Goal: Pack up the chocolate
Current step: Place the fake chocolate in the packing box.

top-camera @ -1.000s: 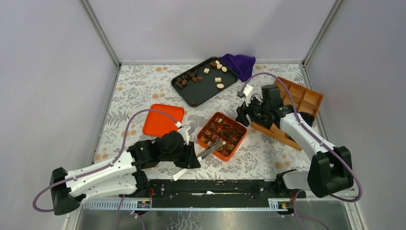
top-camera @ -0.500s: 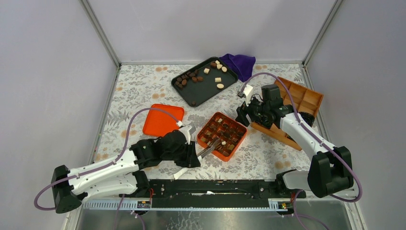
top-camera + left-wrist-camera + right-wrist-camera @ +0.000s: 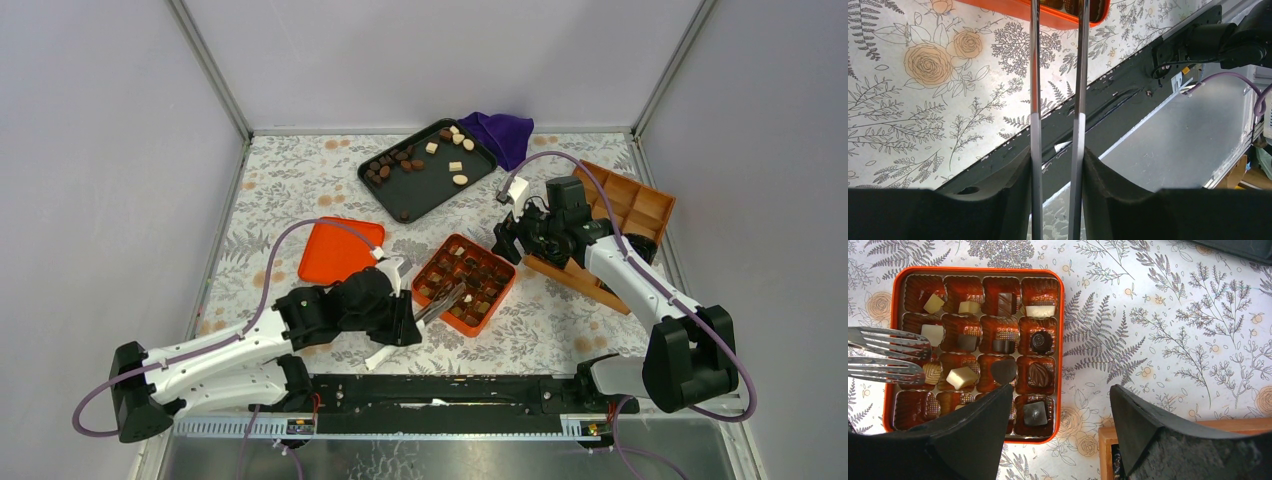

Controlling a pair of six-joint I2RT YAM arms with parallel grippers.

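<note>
An orange box (image 3: 505,290) sits mid-table, its cells holding dark, brown and white chocolate (image 3: 1004,370). More chocolate (image 3: 400,162) lies loose on the black tray (image 3: 430,190) at the back. My left gripper (image 3: 405,325) is shut on metal tongs (image 3: 445,302). Its fingers (image 3: 1020,170) press the two tong arms (image 3: 1034,75). The tong tips (image 3: 893,355) stand apart over the box's left cells (image 3: 923,335), with no piece seen between them. My right gripper (image 3: 1060,390) hangs open over the box's right edge (image 3: 1062,340), with nothing between its fingers.
The orange lid (image 3: 340,250) lies left of the box. A purple cloth (image 3: 500,132) is bunched at the back, beside the tray. A wooden divided box (image 3: 620,215) stands at the right under the right arm. The black base rail (image 3: 1128,85) runs along the near edge.
The left arm has crept slightly toward the box, carrying the tongs further over its cells. The right arm has not moved.
</note>
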